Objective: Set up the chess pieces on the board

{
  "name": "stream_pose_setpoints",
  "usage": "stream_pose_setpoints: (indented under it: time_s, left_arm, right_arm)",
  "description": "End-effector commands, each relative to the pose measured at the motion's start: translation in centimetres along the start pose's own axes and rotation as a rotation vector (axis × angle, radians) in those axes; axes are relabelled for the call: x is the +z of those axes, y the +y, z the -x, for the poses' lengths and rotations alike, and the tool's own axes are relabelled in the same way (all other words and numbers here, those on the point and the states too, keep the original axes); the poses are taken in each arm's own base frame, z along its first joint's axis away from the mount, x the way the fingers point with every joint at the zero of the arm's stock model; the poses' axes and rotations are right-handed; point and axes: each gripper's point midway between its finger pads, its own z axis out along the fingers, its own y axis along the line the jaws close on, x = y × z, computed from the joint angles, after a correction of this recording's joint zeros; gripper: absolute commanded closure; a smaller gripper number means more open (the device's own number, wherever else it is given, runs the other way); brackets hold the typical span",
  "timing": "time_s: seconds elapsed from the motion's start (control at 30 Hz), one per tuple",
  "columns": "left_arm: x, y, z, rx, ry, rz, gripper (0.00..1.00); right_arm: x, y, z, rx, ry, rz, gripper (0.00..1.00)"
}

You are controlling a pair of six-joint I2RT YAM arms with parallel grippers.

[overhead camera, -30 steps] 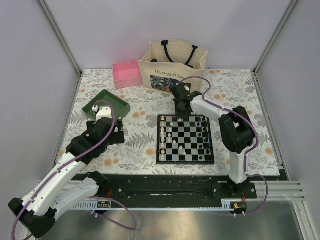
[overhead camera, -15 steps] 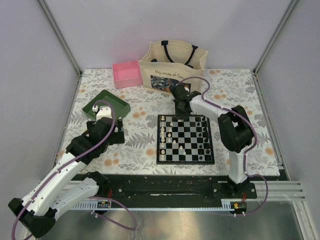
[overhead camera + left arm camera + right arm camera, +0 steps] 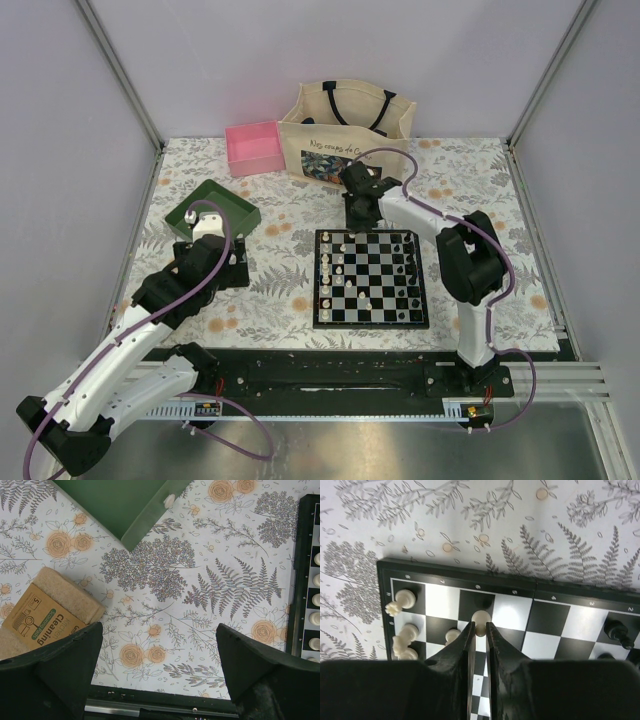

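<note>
The right hand (image 3: 480, 626) is pinched tight on a cream-white piece (image 3: 481, 616), right over the far edge row of the board (image 3: 550, 617). More white pieces (image 3: 332, 262) line the board's left side, and black pieces (image 3: 408, 256) line its right side. The left hand (image 3: 159, 650) hangs with fingers wide apart over the floral surface (image 3: 165, 570), left of the board and near the green tray (image 3: 115, 505).

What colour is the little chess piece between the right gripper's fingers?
Cream-white. The chess piece shows best in the right wrist view.
</note>
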Motion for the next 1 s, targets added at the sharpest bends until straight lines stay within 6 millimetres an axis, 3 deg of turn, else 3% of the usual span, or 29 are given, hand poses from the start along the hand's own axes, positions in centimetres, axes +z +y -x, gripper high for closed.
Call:
stream_pose_setpoints:
  time_s: [0.0, 0.6, 0.97]
  left_arm:
    - [-0.2, 0.0, 1.4, -0.031, -0.042, 0.006, 0.01]
    - [-0.3, 0.0, 1.4, -0.034, -0.044, 0.002, 0.01]
    - [-0.3, -0.1, 1.5, -0.036, -0.046, 0.0, 0.01]
  right_arm:
    - [0.0, 2.5, 1.4, -0.008, -0.031, 0.054, 0.8]
    - [0.7, 5.1, 1.1, -0.046, -0.025, 0.076, 0.79]
    - [1.1, 5.4, 0.5, -0.052, -0.007, 0.076, 0.77]
